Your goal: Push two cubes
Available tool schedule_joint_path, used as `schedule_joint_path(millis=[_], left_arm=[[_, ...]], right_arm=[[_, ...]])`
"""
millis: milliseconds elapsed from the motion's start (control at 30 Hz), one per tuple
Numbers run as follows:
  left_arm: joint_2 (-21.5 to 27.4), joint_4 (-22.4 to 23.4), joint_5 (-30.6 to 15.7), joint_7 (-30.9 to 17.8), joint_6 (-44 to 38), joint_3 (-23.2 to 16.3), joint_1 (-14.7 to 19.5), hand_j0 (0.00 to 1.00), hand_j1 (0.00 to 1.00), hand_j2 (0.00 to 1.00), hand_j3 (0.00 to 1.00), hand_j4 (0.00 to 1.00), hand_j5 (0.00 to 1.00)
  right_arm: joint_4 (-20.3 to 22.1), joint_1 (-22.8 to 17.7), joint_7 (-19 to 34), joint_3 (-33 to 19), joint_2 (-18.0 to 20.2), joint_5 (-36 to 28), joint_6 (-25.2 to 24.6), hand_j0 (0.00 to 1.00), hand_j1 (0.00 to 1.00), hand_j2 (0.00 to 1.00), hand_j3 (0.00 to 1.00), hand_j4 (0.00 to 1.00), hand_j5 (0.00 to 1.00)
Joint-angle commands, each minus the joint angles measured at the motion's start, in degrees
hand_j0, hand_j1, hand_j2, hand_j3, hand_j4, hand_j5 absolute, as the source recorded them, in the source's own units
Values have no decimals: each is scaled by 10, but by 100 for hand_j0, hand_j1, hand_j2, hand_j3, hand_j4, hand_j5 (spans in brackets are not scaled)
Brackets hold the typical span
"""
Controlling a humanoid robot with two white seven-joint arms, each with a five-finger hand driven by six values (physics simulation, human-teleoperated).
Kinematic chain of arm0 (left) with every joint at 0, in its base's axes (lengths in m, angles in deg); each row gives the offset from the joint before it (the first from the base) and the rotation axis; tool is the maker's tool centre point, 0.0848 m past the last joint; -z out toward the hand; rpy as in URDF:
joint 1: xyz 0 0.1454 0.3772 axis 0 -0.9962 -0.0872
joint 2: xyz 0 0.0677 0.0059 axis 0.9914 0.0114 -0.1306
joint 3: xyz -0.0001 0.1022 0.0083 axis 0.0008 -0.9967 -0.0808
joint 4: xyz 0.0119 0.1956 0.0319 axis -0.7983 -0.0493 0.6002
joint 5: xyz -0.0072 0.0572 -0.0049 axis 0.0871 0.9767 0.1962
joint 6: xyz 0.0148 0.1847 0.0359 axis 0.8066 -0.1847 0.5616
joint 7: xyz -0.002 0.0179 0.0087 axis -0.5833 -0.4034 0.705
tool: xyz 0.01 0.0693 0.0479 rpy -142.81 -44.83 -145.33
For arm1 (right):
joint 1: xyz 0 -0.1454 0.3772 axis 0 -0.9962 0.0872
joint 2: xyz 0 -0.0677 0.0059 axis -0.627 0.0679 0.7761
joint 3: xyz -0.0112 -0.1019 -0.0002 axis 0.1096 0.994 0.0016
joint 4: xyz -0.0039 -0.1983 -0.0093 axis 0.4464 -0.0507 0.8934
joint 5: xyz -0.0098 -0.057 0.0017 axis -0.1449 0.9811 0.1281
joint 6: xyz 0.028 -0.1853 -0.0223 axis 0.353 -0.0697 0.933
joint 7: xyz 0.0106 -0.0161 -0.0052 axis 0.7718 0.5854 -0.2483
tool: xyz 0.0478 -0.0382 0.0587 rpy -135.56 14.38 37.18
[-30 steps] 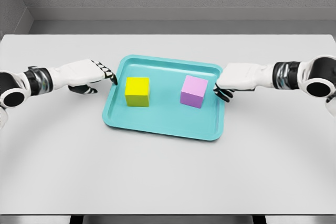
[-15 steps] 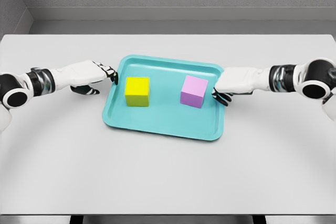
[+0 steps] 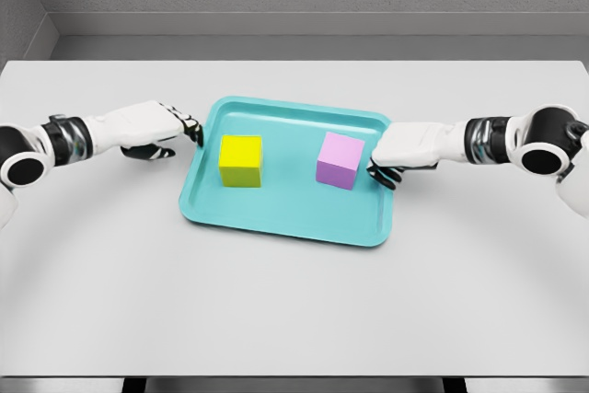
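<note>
Two cubes, the yellow cube [image 3: 241, 161] and the pink cube [image 3: 339, 160], sit well apart inside a teal tray [image 3: 285, 218] on the table [image 3: 294, 301], neither touched; the left hand [image 3: 152, 128] and right hand [image 3: 405, 146], fingers loosely curled and empty, flank the tray's sides, so the pushing appears not yet begun.

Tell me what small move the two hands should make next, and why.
Probably slide both hands inward over the tray rim until they meet the cubes. The left hand sits at the tray's left edge, apart from the yellow cube; the right hand sits at the right edge, close to the pink cube but seemingly not touching. Neither cube looks contacted yet.
</note>
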Motion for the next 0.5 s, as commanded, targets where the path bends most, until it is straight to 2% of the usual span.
schedule_joint_path(millis=[0,167,467], left_arm=[[1,-2,-4,1,-1,3,0,60,60,60,60,60,60],[1,-22,-5,1,-1,3,-7,60,60,60,60,60,60],[0,-52,-7,3,-1,2,-8,59,59,59,59,59,59]], right_arm=[[-1,0,0,0,-1,-2,-2,13,13,13,13,13,13],[-25,4,0,0,-16,10,-2,13,13,13,13,13,13],[-35,8,0,3,-22,11,-2,13,13,13,13,13,13]])
